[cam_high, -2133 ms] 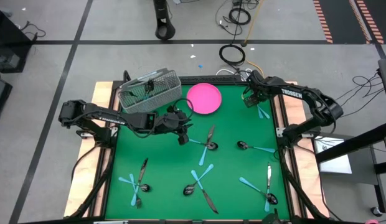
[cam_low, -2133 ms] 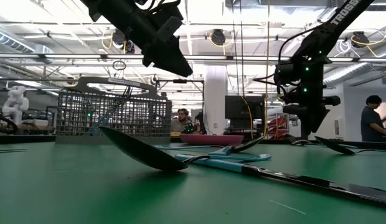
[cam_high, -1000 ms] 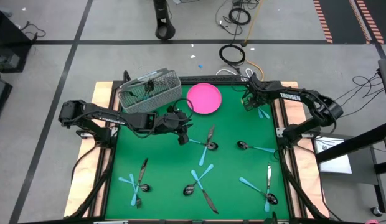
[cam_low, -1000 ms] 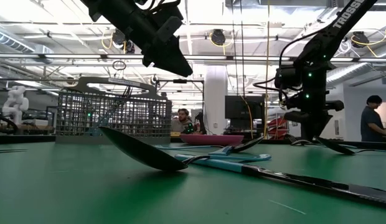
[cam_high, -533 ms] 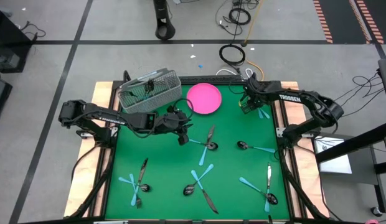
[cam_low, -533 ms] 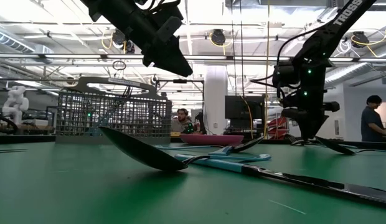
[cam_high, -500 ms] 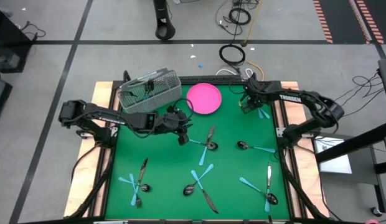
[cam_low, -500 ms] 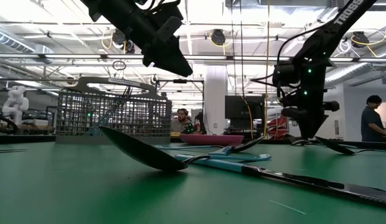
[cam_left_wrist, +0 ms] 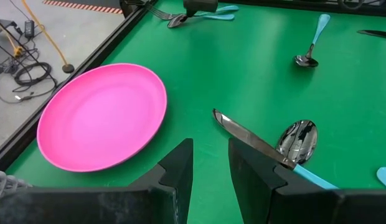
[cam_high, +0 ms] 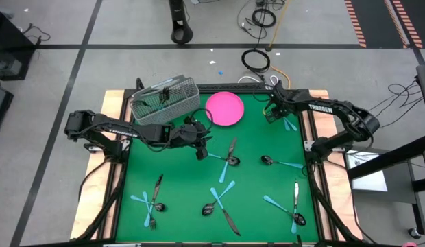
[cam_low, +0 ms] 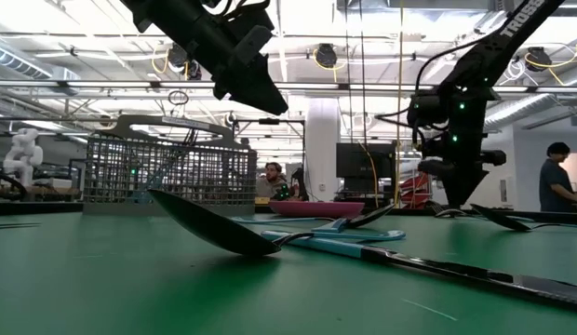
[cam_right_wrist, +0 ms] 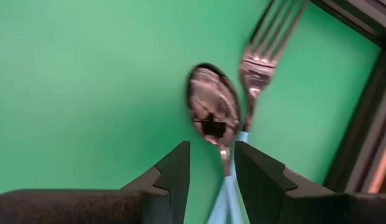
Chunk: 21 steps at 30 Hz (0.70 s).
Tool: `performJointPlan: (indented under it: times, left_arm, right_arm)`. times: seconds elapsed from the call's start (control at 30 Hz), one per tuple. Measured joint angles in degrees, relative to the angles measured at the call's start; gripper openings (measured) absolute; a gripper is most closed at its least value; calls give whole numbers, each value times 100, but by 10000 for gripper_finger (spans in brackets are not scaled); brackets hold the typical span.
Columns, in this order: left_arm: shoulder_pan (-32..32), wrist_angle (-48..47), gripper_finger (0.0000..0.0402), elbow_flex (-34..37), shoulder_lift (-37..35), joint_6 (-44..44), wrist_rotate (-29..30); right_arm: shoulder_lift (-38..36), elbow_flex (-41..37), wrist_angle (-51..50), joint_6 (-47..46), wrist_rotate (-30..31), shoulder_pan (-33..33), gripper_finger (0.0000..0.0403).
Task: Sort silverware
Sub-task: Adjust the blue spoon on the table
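Silverware lies scattered on the green mat: a knife (cam_left_wrist: 249, 137) crossed with a blue-handled spoon (cam_left_wrist: 297, 138) near the middle, and more pieces toward the near edge (cam_high: 219, 199). My left gripper (cam_left_wrist: 210, 162) hovers open over the mat between the pink plate (cam_left_wrist: 103, 115) and that knife, with nothing between its fingers. My right gripper (cam_right_wrist: 211, 162) points down in the far right corner (cam_high: 271, 116), open. A blue-handled spoon (cam_right_wrist: 211, 115) lies under it, its neck between the fingers. A fork (cam_right_wrist: 268, 43) lies beside the spoon. My right gripper stands from above over the spoon's neck (cam_right_wrist: 225, 158), which runs between its two fingers close to one of them. I cannot tell whether a finger touches it. The spoon lies flat on the mat.
A grey wire-mesh basket (cam_high: 164, 101) stands at the far left, with a few pieces of silverware in it. The table's dark raised frame (cam_right_wrist: 361, 137) runs close beside my right gripper. More silverware lies at the right (cam_high: 280, 162), near left (cam_high: 154, 195) and near right (cam_high: 295, 206).
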<state>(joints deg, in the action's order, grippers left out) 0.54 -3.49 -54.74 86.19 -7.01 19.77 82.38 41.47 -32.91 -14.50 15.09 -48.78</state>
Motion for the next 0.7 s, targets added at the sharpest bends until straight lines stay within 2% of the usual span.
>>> performJointPlan:
  times: [0.17, 0.7]
  left_arm:
    - [0, -2, 105, 0, 0, 0, 0]
    - [0, -2, 105, -2, 0, -4, 0]
  right_arm:
    - [250, 0, 15, 15, 99, -52, 116]
    - [412, 0, 144, -16, -797, -53, 116]
